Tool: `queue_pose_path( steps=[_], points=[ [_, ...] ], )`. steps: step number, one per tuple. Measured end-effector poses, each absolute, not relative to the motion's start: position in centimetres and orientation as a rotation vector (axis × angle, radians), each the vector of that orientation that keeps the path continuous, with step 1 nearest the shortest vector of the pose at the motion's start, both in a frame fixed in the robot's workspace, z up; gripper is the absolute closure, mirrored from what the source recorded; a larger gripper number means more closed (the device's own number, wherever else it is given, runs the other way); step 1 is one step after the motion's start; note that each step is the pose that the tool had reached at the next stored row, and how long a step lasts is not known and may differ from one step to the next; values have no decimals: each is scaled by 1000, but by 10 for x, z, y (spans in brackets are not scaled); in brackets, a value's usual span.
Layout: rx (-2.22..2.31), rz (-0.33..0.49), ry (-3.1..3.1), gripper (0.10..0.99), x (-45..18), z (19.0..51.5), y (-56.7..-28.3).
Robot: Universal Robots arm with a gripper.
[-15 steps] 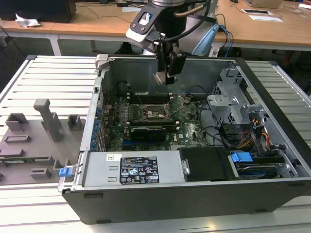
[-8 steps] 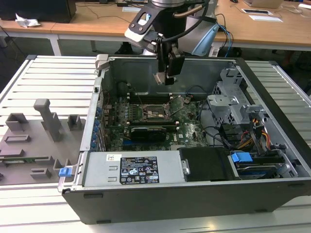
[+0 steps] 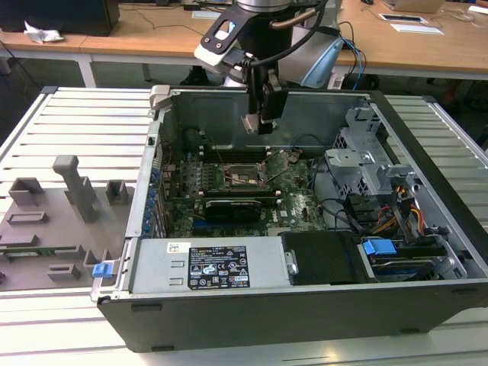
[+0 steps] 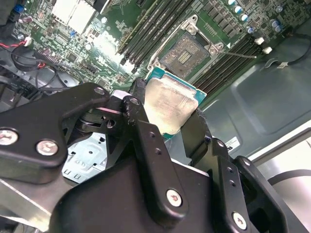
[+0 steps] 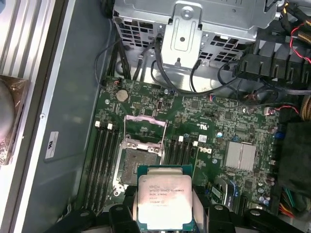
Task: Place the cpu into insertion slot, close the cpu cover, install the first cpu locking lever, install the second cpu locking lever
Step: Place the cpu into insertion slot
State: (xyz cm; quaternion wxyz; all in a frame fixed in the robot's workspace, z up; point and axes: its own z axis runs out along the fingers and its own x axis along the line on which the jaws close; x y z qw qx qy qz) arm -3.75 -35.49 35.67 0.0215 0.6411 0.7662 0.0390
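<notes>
My gripper (image 3: 258, 120) hangs over the open computer case, shut on the cpu (image 3: 252, 123) by two opposite edges. In both wrist views the cpu (image 5: 163, 199) (image 4: 170, 104) shows its silver-grey metal top between the black fingers (image 4: 141, 111), and the gripper (image 5: 164, 208) (image 4: 167, 114) holds it well above the motherboard. The insertion slot (image 5: 138, 162) (image 4: 187, 51) (image 3: 245, 177) lies bare and dark below, slightly off from the chip. The cpu cover (image 5: 146, 118) stands swung up at the slot's far edge. A thin metal lever (image 4: 239, 55) juts out beside the slot.
Long memory slots (image 5: 104, 155) flank the socket on both sides. A black card (image 3: 232, 207) sits nearer the power supply (image 3: 213, 267). A metal drive cage (image 3: 366, 164) and cables (image 3: 343, 206) fill the exterior view's right. A grey fixture tray (image 3: 53, 206) lies outside the case.
</notes>
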Motion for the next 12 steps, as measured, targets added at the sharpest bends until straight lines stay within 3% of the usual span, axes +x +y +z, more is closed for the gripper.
queue_pose_path(
  steps=[12],
  points=[
    [2077, 116, 2295, 549, -38, 355, -355]
  ],
)
